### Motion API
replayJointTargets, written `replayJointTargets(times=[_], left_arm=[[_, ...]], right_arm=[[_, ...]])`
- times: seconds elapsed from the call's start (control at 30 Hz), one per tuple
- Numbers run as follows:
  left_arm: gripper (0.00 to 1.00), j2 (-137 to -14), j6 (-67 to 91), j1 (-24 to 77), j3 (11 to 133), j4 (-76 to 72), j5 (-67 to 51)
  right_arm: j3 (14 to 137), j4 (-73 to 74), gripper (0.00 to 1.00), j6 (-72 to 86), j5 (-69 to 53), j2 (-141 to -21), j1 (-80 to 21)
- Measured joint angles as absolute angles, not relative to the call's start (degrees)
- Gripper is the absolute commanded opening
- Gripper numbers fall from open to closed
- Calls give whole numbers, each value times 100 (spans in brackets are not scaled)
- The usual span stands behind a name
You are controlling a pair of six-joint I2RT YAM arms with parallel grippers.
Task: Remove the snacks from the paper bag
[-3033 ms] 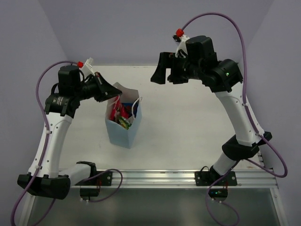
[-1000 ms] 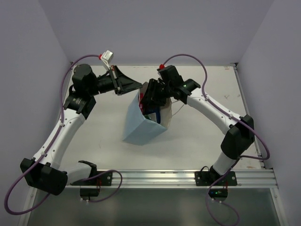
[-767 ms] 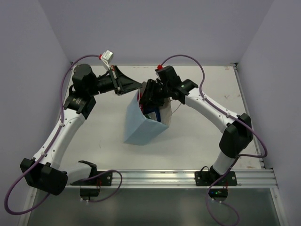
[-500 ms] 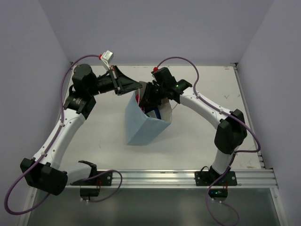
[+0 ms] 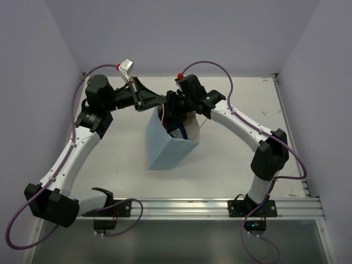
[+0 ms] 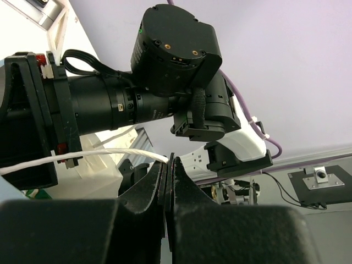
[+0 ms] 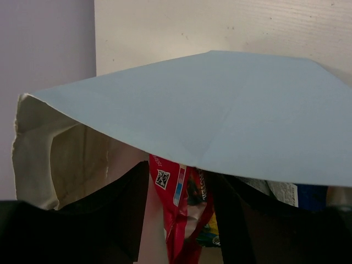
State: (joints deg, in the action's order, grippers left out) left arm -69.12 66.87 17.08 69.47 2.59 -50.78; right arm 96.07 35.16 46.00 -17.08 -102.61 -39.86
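Observation:
The pale-blue paper bag point(image 5: 165, 147) leans in mid-table, its mouth lifted towards the back. My left gripper point(image 5: 161, 100) is shut on the bag's white string handle point(image 6: 99, 154) and holds that side up. My right gripper point(image 5: 175, 114) reaches into the bag's mouth with its jaws apart. In the right wrist view a red-pink pouch point(image 7: 184, 203) hangs between the two fingers point(image 7: 124, 212), with a gap on its left side. A yellow-green packet point(image 7: 209, 234) lies behind the pouch and a dark blue packet point(image 7: 311, 198) shows at the right. The bag's blue wall point(image 7: 220, 110) hides the rest of the snacks.
The pale table point(image 5: 242, 143) stretches to the right of the bag, with its metal rail point(image 5: 181, 208) along the near edge. The bag's white inside point(image 7: 71, 159) curves close around my right gripper's left finger.
The left gripper has lifted the bag by its handle from the left to mid-table and tilted it. The right arm came down from the back and pushed into the bag's mouth.

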Motion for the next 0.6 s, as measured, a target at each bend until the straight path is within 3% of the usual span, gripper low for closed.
replayJointTargets(times=[0.43,0.57,0.6], left_arm=[[0,-7063,6711,1708,6949,169,-5107],[0,-7113,6788,1708,6952,128,-5107],[0,-7118,6799,1708,6952,121,-5107]], right_arm=[[9977,3474,49,4532,-1750,-10556,-4237],[10064,3459,39,4521,-1747,-10715,-4377],[10077,3461,33,4519,-1747,-10753,-4397]])
